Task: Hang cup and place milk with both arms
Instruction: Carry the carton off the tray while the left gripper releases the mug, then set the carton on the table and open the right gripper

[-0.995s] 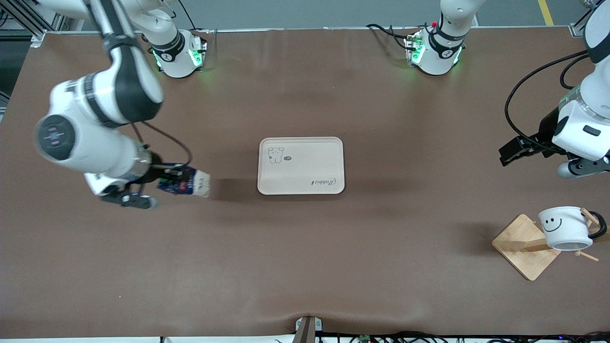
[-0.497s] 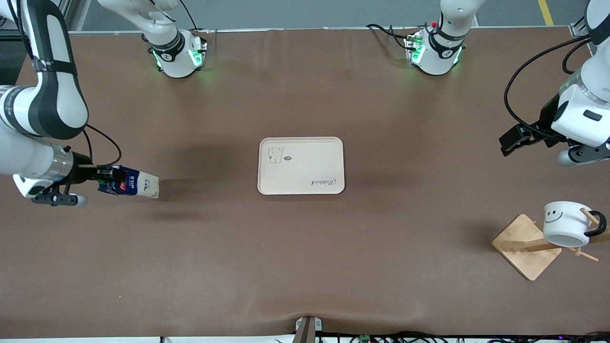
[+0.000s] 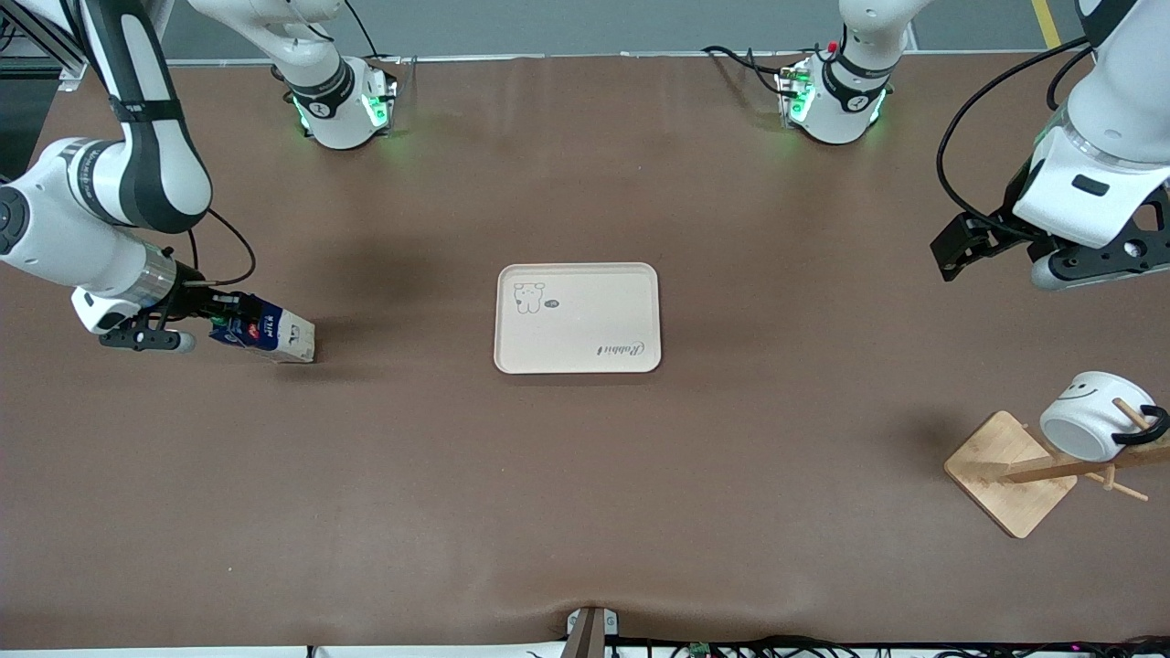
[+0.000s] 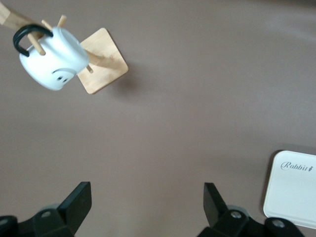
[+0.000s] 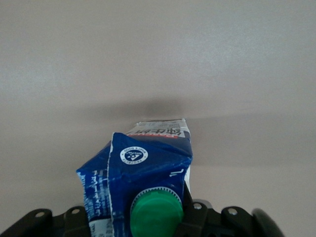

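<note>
**Cup hung; milk held well short of the tray**

We log the cup [image 3: 1090, 416] at the lower right of the frame, its black handle hooked over a peg of the wooden rack [image 3: 1010, 472]. In the half second before this moment it tilted further, so its smiley face now points more upward. We judge it is swinging on the peg and not yet settled. The left wrist view shows it on the peg with nothing else touching it.

The left claw [image 3: 960, 249] is at the upper right, over bare table [image 3: 585, 512] and well apart from the cup. Its fingers are spread and hold nothing. It has risen and drawn toward its base over the last second. We judge the hanging half of the task is done.

The right claw [image 3: 208, 311] is at the middle left, pinching the milk [image 3: 263, 330] by its capped top. The carton is nearly upright, white bottom down. A second ago the carton was closer to the tray, then swung out toward the right arm's end of the table, and has now come slightly back. We cannot tell whether its bottom corner touches the table.

The tray at frame centre holds nothing, so placing the milk remains to be done.
</note>
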Robot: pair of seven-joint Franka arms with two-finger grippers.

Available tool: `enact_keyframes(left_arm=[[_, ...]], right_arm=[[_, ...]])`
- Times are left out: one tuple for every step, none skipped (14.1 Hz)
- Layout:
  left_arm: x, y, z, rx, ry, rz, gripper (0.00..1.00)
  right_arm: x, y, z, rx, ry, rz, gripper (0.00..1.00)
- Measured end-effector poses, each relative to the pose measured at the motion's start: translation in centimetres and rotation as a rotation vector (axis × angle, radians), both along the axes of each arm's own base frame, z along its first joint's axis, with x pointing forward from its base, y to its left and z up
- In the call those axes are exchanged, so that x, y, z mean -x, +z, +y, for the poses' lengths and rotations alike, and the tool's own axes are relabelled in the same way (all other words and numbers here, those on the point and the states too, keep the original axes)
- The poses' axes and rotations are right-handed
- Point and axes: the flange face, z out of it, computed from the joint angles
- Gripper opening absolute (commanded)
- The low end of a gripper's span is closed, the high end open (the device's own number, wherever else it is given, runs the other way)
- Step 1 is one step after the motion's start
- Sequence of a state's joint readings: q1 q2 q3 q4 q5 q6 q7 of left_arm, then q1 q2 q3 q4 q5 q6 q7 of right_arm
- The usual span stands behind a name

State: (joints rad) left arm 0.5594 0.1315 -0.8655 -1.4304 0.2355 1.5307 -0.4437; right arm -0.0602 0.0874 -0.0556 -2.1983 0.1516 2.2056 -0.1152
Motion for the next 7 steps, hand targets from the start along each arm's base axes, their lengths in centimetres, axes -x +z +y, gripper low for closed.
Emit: enact_keyframes(left_arm=[[0.1,0.0,0.4,0.01,0.017,0.011,1.0],[0.2,0.1,1.0,0.021,0.028,0.021,1.0],[0.3,0.3,1.6,0.029,0.032,0.029,1.0],[0.6,0.6,2.1,0.03,0.028,0.034,1.0],[1.0,1.2,2.5,0.033,0.022,0.033,1.0],[1.4,1.9,2.9,0.039,0.01,0.029,1.0],[2.0,2.4,3.4,0.044,-0.005,0.031,1.0]], right_arm=[[0.0,0.0,-0.3,0.0,-0.005,0.0,0.74],[0.1,0.0,-0.6,0.0,-0.012,0.0,0.73],[0.1,0.0,-0.9,0.0,-0.017,0.0,0.73],[0.2,-0.1,-1.0,0.0,-0.018,0.001,0.75],[0.2,-0.1,-1.0,0.0,-0.018,0.002,1.0],[0.2,-0.2,-1.0,0.0,-0.018,0.004,1.0],[0.3,-0.3,-1.0,-0.001,-0.018,0.006,1.0]])
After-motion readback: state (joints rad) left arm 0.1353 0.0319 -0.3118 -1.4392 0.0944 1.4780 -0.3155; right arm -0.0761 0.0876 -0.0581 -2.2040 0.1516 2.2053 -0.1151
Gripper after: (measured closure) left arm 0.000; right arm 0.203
